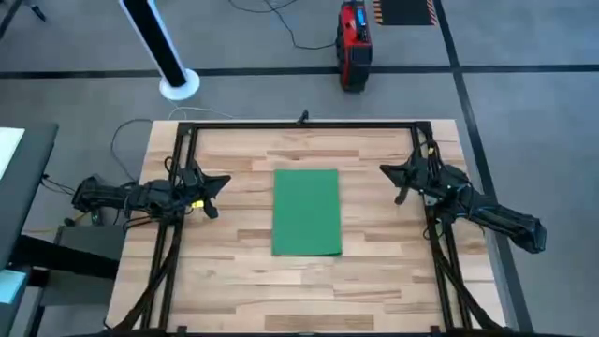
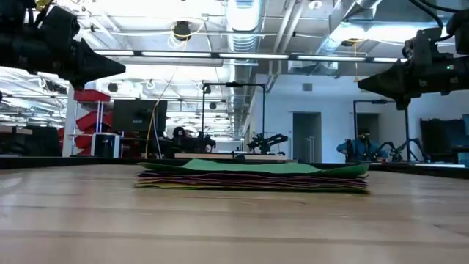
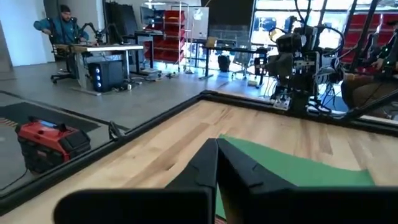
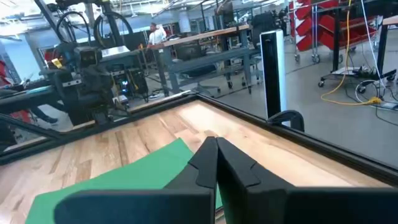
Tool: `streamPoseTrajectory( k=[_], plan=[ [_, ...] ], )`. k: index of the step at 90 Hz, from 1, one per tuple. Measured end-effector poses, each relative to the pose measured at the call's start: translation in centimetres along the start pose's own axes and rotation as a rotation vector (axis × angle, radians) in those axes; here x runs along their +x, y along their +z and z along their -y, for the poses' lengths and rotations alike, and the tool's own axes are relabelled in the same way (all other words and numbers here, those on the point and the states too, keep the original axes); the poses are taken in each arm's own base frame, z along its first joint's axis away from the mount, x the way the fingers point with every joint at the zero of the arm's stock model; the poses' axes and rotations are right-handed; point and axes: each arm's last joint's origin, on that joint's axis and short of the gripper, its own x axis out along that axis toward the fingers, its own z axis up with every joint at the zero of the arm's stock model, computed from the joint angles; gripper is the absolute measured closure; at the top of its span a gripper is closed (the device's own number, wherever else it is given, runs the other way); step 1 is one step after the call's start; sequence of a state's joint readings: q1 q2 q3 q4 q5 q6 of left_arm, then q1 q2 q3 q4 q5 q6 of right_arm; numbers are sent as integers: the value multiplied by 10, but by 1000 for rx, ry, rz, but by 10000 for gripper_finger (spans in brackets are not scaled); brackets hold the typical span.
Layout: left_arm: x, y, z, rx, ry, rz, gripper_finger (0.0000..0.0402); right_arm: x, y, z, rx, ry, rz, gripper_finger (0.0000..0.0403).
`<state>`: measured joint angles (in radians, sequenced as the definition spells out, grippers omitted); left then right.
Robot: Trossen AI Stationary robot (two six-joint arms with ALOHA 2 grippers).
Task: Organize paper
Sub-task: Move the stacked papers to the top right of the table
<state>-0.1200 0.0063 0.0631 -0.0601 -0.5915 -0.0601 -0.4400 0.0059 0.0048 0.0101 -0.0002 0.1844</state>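
Left tool (image 1: pixel 211 193): you have it raised off the desk, well to the left of the paper, fingers pressed together with nothing between them; its wrist view shows the two dark fingers (image 3: pixel 205 171) meeting at one tip.
Paper (image 1: pixel 306 212): your stack lies flat at the middle of the desk (image 1: pixel 243 281), long side running front to back, a green sheet on top. From the low view you can see several thin layers under the green one, with purple, yellow and dark edges showing, edges roughly lined up.
Right tool (image 1: pixel 401 181): you have it raised too, well to the right of the paper, fingers likewise together and gripping nothing; both tools point inward at the stack, neither touching it.
Beyond the paper: a red case (image 1: pixel 353 47) sits on the floor past the desk's far edge, and a white pole on a round base (image 1: pixel 178 82) stands farther left.
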Motion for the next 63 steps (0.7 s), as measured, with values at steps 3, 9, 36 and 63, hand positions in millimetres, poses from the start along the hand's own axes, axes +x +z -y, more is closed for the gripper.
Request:
streamPoseTrajectory(
  k=[3, 9, 36, 63],
  plan=[
    [0, 0, 0, 0, 0, 0, 402, 0, 0, 0, 0, 0, 0, 403],
    [0, 0, 0, -4, 0, 0, 401, 0, 0, 0, 0, 1, 6, 403],
    [0, 0, 0, -13, 7, -2, 401, 0, 4, -1, 0, 9, 40, 403],
    [8, -5, 8, -154, -85, -95, 402, 0, 5, -1, -36, 8, 47, 403]
  ],
)
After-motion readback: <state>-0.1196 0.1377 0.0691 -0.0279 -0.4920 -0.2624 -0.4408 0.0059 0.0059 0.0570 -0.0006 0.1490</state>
